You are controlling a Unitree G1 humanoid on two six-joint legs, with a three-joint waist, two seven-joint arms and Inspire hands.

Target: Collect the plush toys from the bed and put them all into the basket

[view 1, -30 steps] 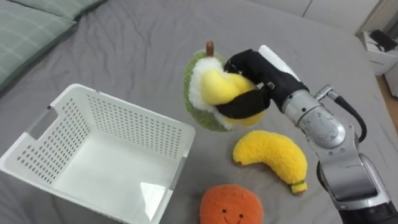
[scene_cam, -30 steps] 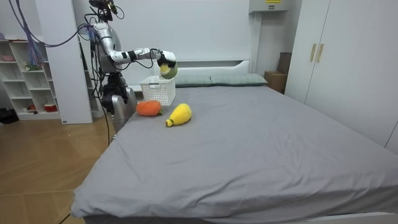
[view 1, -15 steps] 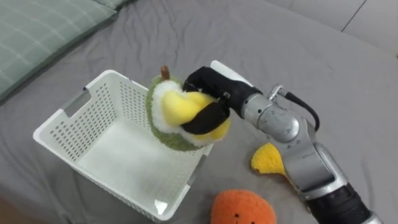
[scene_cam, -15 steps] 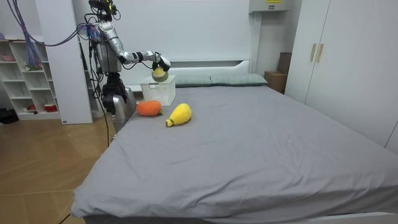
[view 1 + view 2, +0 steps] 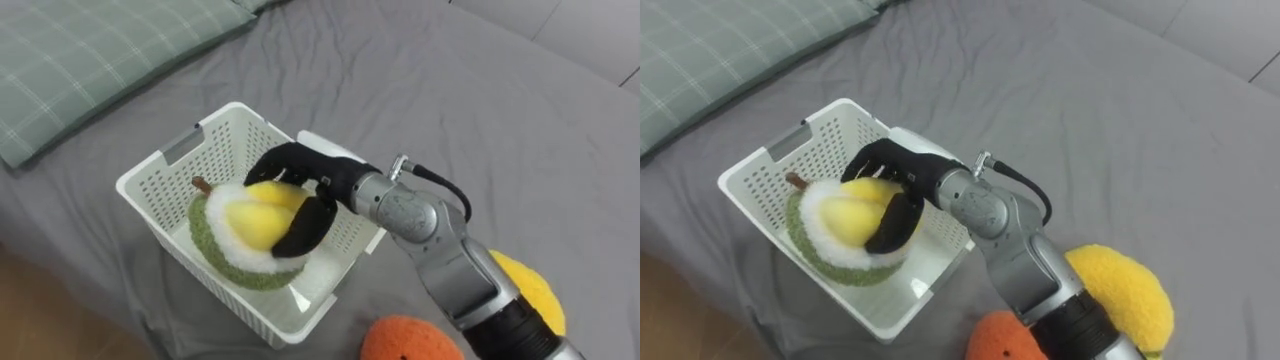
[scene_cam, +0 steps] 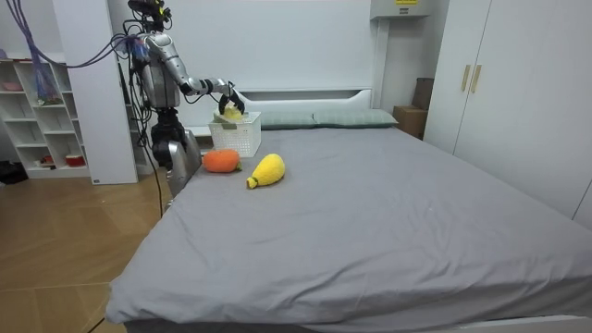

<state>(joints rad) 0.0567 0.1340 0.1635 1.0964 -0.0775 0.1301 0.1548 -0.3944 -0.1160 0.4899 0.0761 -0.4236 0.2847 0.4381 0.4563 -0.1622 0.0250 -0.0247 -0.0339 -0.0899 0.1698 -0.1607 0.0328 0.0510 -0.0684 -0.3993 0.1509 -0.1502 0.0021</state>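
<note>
1. The right hand (image 5: 300, 178), black-gloved, reaches out over the basket, its fingers curled over the top of a plush fruit toy (image 5: 245, 225) and its thumb pressed across the yellow middle. That grip is opening.
2. In that grip is a toy with a green outside, a fuzzy white ring, a yellow centre and a brown stem poking out on the far side from the wrist.
3. The toy sits high in the mouth of the white perforated basket (image 5: 215, 140), ringed by its walls. Whether it rests on the bottom cannot be told.
4. The basket stands on the grey bed sheet (image 5: 500, 110), directly under the hand.
5. Back along the arm, near the elbow, an orange plush toy (image 5: 412, 340) lies on the sheet, and a yellow plush toy (image 5: 535, 300) is just beside it on the arm's outer side. Both are outside the basket and well apart from the hand.
6. Beyond the basket, on the side away from the arm, lies a green checked pillow (image 5: 90, 60).
7. In the room view the robot stands upright at the bed's corner near the headboard, its right arm stretched over the basket.
</note>
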